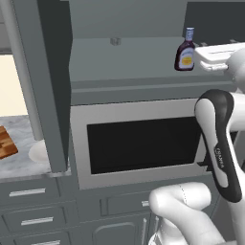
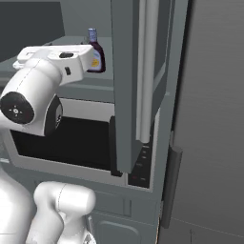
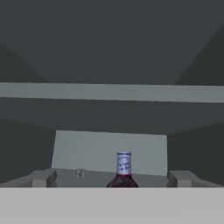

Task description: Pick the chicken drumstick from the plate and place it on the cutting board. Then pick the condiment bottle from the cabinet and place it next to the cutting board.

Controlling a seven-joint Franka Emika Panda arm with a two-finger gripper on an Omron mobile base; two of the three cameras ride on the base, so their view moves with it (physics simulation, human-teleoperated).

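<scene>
**Reaching for the bottle on the cabinet shelf**

Nearest the cams is the white arm (image 1: 217,143), rising past the microwave (image 1: 139,143) w/ its wrist stretched toward the open cabinet (image 1: 119,62). The tool (image 3: 112,179) is spread wide, nothing between the tips; in the hand view they sit either side of the condiment bottle (image 3: 123,171), which stands upright on the shelf, roughly centred between them but farther in.

Step in hand, as I judge it: 2nd half of task, the bottle pick. To do it well: keep the approach level and straight, go in until the tips flank the dark body below the label, not the narrow neck, then close. Mind the cabinet door (image 2: 128,86) close beside the wrist on exit.

Hard to tell: the bottle's base is cut off in the hand view, so depth to it is unclear. The cutting board (image 1: 5,143) and plate (image 1: 38,152) on the tabletop (image 1: 19,165) are mostly hidden by frame edge and the left door; the drumstick can't be made out.
</scene>
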